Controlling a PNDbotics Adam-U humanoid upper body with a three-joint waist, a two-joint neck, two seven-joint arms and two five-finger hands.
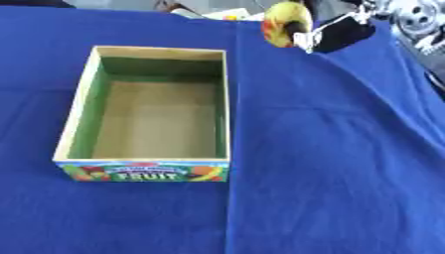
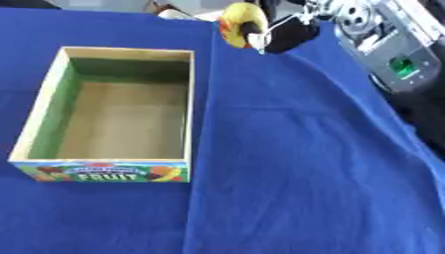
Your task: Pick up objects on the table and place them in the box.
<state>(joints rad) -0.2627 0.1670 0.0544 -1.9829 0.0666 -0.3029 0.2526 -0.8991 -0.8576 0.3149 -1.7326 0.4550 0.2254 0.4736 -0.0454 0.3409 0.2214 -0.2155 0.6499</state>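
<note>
A rounded yellow-and-red fruit (image 1: 285,22) is held up over the far edge of the blue cloth (image 1: 330,163), beyond the box's far right corner. The right hand (image 1: 339,33), black, has its fingers curled round the fruit. The box (image 1: 222,106) is rectangular and open-topped, with pale wooden rims, green inner walls, and a front panel printed "FRUIT".

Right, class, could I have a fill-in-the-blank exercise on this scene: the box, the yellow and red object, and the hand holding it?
1. The box has ____ inside it.
2. The robot's ____ hand holds the yellow and red object.
3. The word printed on the box's front is ____.
4. The cloth covering the table is ____.

Missing words: nothing; right; FRUIT; blue
</note>
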